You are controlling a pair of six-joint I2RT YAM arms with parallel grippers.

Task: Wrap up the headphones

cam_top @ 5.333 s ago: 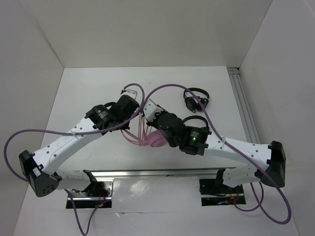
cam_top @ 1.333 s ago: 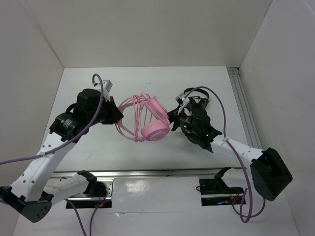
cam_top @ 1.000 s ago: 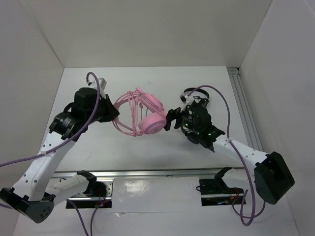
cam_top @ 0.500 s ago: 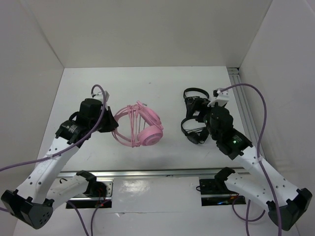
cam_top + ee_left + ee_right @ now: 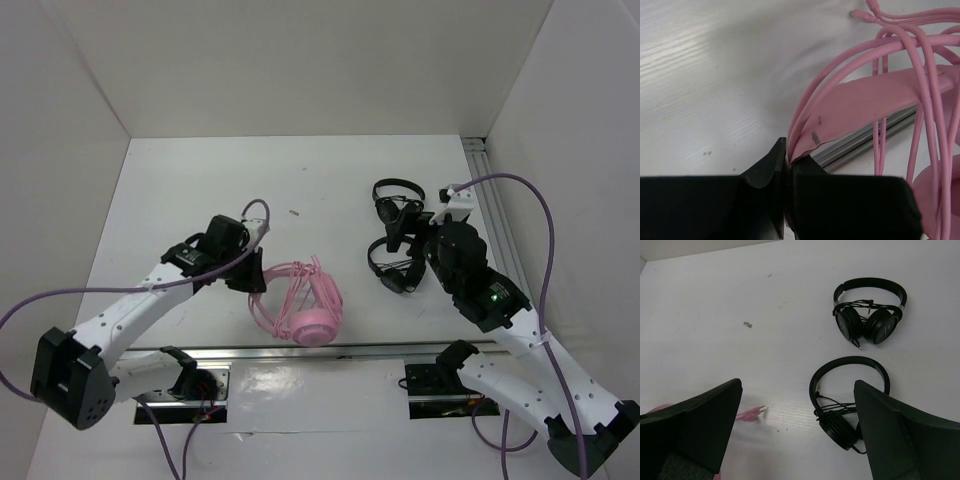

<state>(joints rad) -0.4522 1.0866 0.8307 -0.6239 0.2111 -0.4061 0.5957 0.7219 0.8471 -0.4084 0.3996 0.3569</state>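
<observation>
The pink headphones (image 5: 305,308) lie near the table's front edge, the thin pink cable looped several times over the headband (image 5: 865,100). One round earcup (image 5: 317,326) faces the rail. My left gripper (image 5: 254,279) is shut on the middle of the headband, the jaws pinching it (image 5: 788,156) together with some cable strands. My right gripper (image 5: 797,432) hangs open and empty at the right, above the black headsets, well apart from the pink one. The cable's pink end sticks out well to the left of its fingers (image 5: 695,430).
Two small black headphones (image 5: 398,203) (image 5: 392,268) with bundled cords lie at the right, under the right wrist. A metal rail (image 5: 330,352) runs along the near edge, just in front of the pink earcup. Another rail (image 5: 497,215) lines the right side. White walls enclose the table.
My left gripper has carried the pink headphones from mid-table down toward the near edge. The right arm pulled away from them to the right, over the black headsets.
</observation>
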